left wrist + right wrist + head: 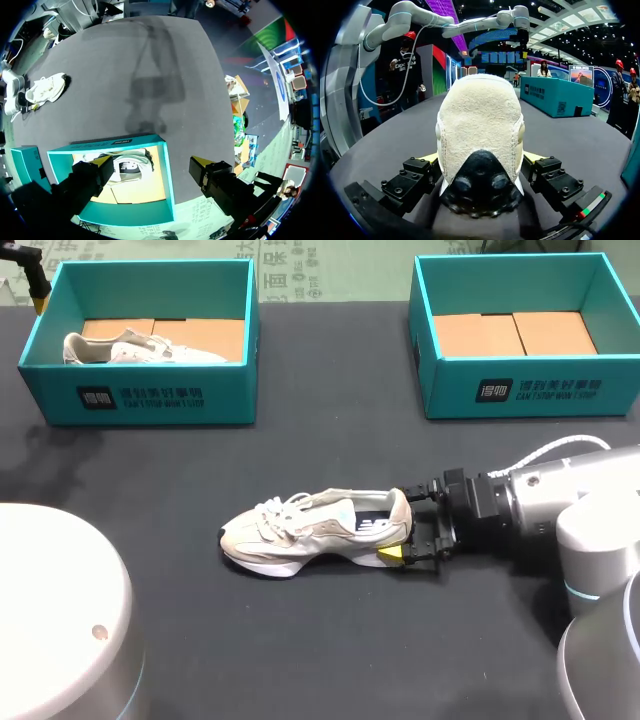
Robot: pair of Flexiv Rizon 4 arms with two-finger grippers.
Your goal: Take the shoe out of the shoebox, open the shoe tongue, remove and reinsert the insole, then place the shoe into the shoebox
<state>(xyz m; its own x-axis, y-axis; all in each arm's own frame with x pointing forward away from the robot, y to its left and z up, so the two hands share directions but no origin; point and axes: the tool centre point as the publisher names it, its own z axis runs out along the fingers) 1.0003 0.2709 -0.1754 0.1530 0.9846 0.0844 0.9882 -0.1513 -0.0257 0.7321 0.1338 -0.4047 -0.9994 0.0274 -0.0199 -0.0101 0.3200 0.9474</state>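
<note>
A cream sneaker (310, 530) lies on its sole in the middle of the dark table, toe to the left. My right gripper (405, 525) stands open at its heel, one finger on each side. In the right wrist view the heel (480, 150) fills the gap between the yellow fingertips (532, 157). A second pale sneaker (140, 348) lies in the left teal shoebox (150, 405). My left gripper (38, 290) hovers high over that box's far left corner. In the left wrist view it is open (152, 170) above the box (167, 170) and the shoe (127, 165) in it.
The right teal shoebox (520, 395) at the back right holds only its cardboard floor. My left arm's grey base (60, 620) fills the front left corner. My right arm (570, 510) lies low along the table at the right.
</note>
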